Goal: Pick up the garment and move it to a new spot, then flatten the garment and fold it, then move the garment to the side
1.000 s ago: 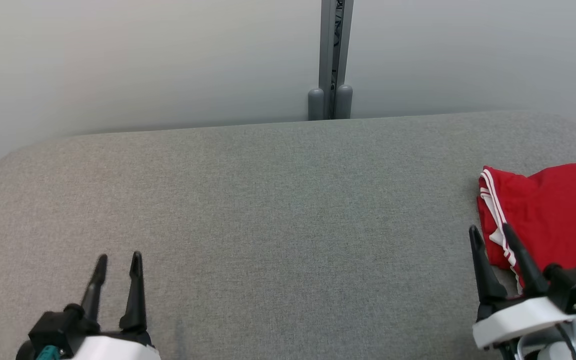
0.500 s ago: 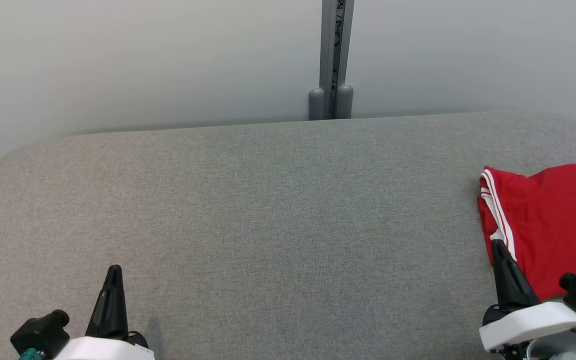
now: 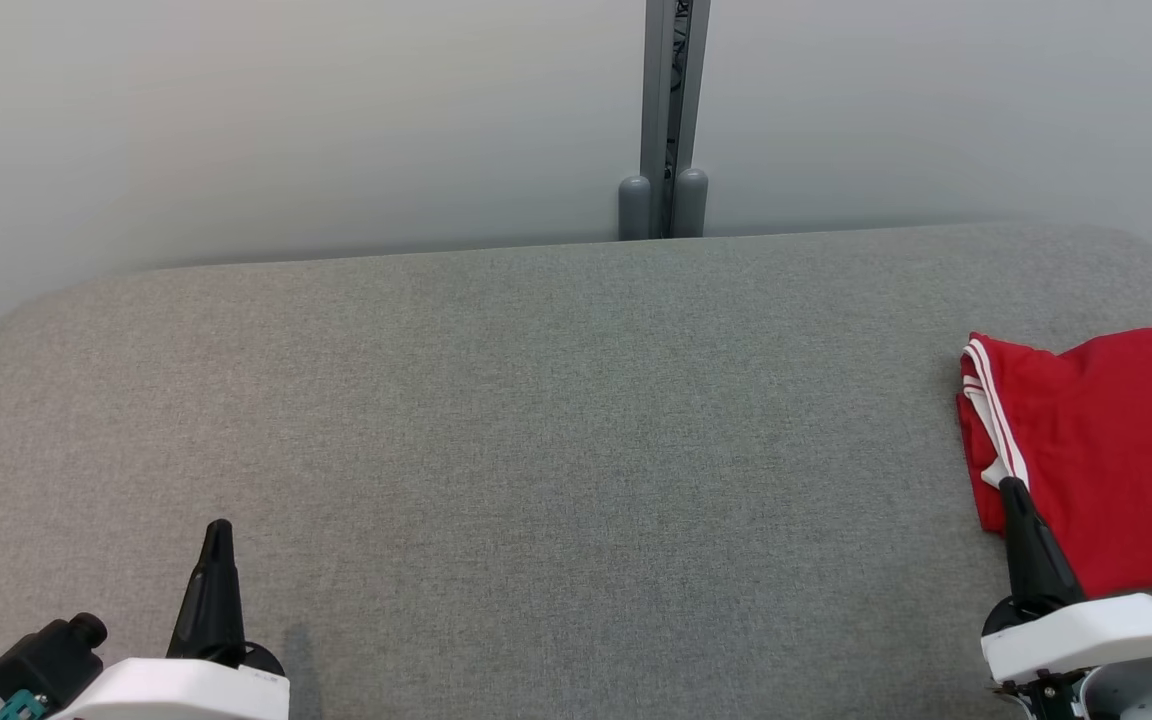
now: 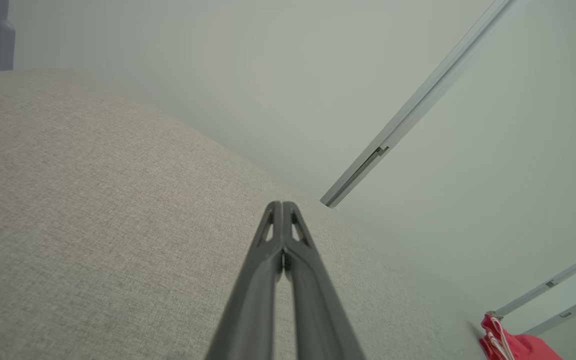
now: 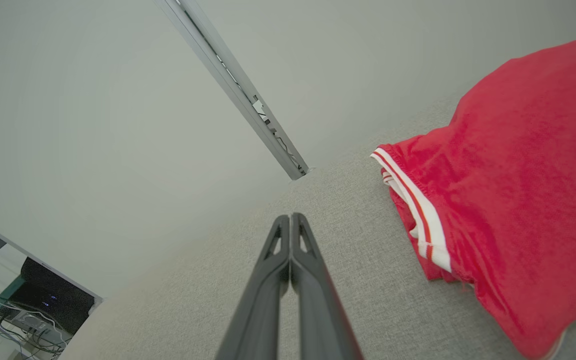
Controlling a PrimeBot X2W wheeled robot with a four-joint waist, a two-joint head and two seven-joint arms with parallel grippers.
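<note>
– Starting nearest the camera, how are the arms posed?

– At the lower left of the head view, the left gripper (image 3: 218, 530), two long dark fingers on a white wrist, points up the frame over the grey woven padded surface (image 3: 536, 400). Its fingers are pressed together and grasp nothing. At the lower right, the right gripper (image 3: 1012, 490) is posed the same way, pinched together and empty. Its tip overlaps the near corner of the red cloth garment with white striped trim (image 3: 1106, 450) in that picture. The right wrist view shows the tip just beside the cloth, not gripping it.

– Where does that garment lie?

– At the right edge of the frame, in a compact, fairly flat stack that runs off the picture. It looks folded and set aside, so I judge the task to be at or near its end. That would explain both arms sitting low and out of the middle.

– And beyond?

– A plain pale wall, split at upper centre by a grey metal post (image 3: 671, 100).
</note>
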